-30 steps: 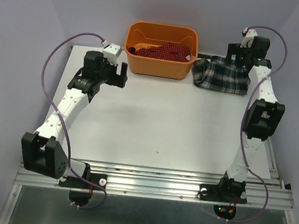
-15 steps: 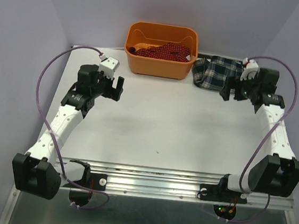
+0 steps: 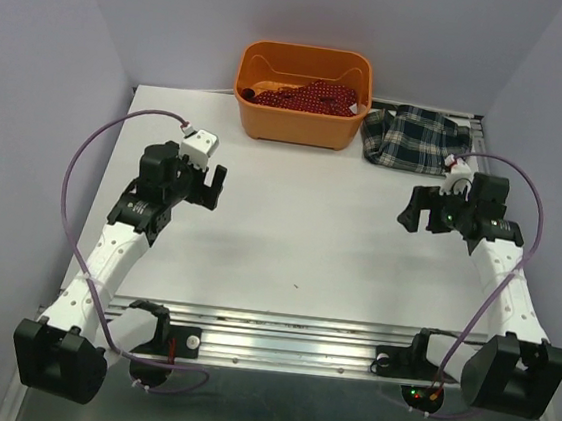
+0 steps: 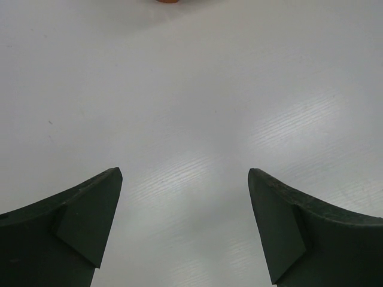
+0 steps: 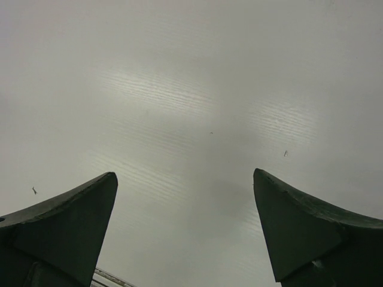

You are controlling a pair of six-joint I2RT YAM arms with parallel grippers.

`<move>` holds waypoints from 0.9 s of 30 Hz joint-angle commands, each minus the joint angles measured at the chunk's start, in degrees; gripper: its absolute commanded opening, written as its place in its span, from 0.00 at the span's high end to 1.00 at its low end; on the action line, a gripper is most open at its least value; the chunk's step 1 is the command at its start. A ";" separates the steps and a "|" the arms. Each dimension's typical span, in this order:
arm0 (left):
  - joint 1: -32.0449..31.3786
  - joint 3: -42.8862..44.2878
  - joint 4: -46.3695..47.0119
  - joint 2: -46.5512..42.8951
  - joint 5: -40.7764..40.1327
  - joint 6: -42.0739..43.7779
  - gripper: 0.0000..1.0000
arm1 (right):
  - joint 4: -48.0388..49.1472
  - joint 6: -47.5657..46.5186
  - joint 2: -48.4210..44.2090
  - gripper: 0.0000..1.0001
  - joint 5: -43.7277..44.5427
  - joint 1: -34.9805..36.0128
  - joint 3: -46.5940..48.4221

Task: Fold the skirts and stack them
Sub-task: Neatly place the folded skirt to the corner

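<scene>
The tartan skirt (image 3: 414, 139) lies folded at the back right of the white table (image 3: 299, 233). The red dotted skirt (image 3: 308, 96) lies crumpled inside the orange tub (image 3: 299, 120) at the back middle. My left gripper (image 3: 215, 186) is open and empty over the left part of the table, its jaws wide apart over bare table in the left wrist view (image 4: 185, 176). My right gripper (image 3: 409, 211) is open and empty at the right, in front of the tartan skirt; the right wrist view (image 5: 185, 176) shows only bare table between its jaws.
The orange tub's edge just shows at the top of the left wrist view (image 4: 167, 1). The table's metal front rail (image 3: 287, 347) carries both arm bases. Purple walls close in the back and sides.
My right gripper has left the tartan skirt and drawn back toward the front over the table. My left gripper has also pulled back toward the front. The skirts have not moved.
</scene>
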 commanded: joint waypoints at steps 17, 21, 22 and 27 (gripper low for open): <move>0.54 5.59 -1.31 2.11 2.28 -2.40 0.02 | 8.45 9.09 36.66 0.00 6.02 13.70 49.30; 0.54 4.80 0.53 1.24 1.84 -2.14 0.02 | 9.41 11.21 36.94 0.00 6.46 14.32 49.49; 0.54 4.88 0.54 1.15 1.93 -2.23 0.02 | 9.33 10.95 35.45 0.00 6.72 14.32 47.66; 0.54 6.03 0.45 1.41 2.81 -3.10 0.02 | 10.20 10.24 28.07 0.00 7.51 14.32 37.90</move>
